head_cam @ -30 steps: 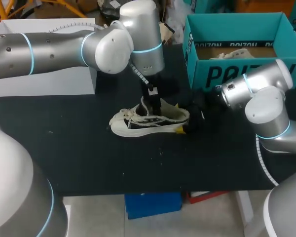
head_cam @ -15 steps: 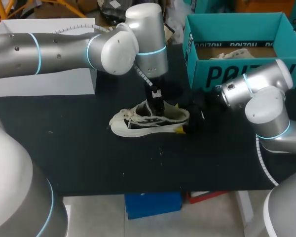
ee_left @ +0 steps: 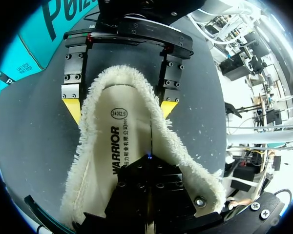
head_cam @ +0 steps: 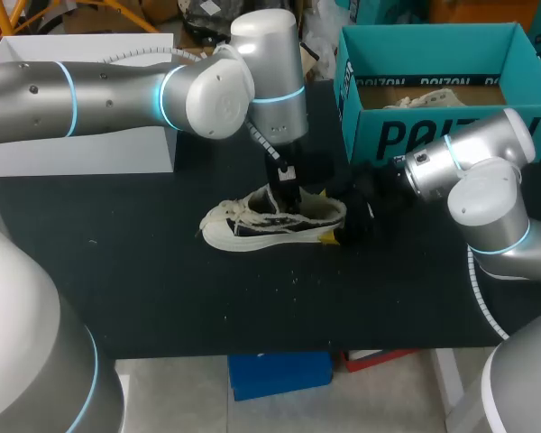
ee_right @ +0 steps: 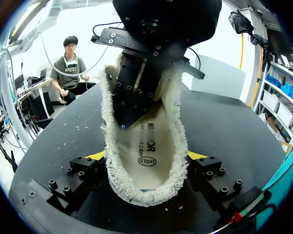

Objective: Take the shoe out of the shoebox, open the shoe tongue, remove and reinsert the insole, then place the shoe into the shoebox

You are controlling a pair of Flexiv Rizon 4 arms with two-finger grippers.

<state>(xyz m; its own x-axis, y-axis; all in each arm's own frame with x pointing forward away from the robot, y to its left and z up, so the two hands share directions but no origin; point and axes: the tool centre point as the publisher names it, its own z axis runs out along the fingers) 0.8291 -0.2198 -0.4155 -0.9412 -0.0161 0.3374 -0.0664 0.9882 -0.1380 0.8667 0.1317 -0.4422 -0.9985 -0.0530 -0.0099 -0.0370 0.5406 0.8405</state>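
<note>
Left gripper lower now, inside shoe.

Bold dark lettering crosses the teal shoebox front wall, at two o'clock from the shoe. The insole carries a dark word and a circled size number (finer print alongside, unreadable).

Shoe lies near the middle of the table, toe to the left, heel to the right. Left gripper points down into the shoe's opening; right gripper straddles the heel, one finger against each side. Shoebox stands behind and right of the shoe, a second box behind and left.
</note>
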